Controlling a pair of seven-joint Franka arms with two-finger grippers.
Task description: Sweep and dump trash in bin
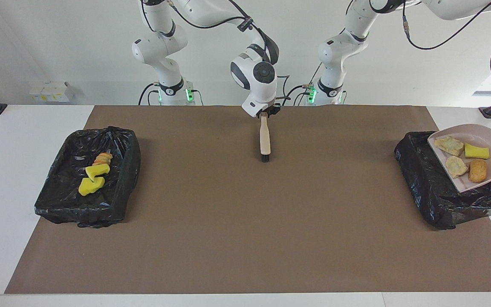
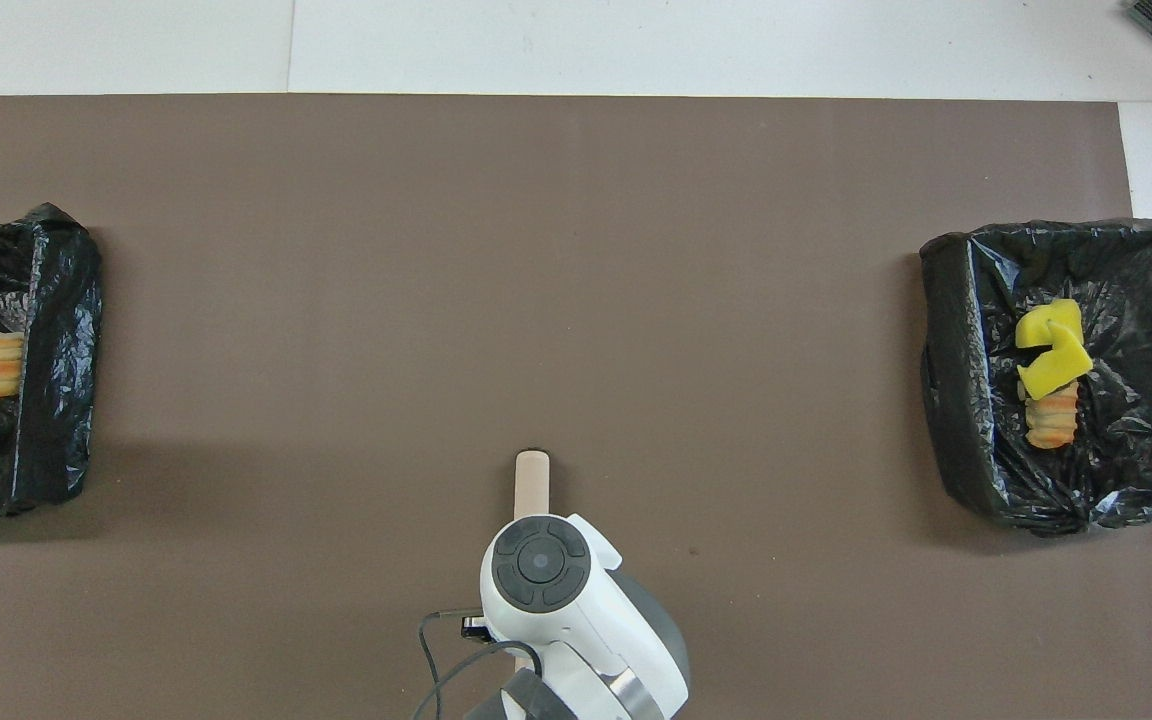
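Brown mat (image 1: 245, 238): two black-lined bins (image 1: 90, 177) hold scraps (image 1: 94, 178); dustpan (image 1: 471, 155) loaded

No readable text, labels, brands or numbers showed in either view. Small white boxes (image 1: 50, 91) with yellow marks stood at the wall by the right arm's end of the table; whatever was printed on them could not be made out.

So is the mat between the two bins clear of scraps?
Yes: the brown mat shows only the brush at the right gripper; no scraps lie on it.
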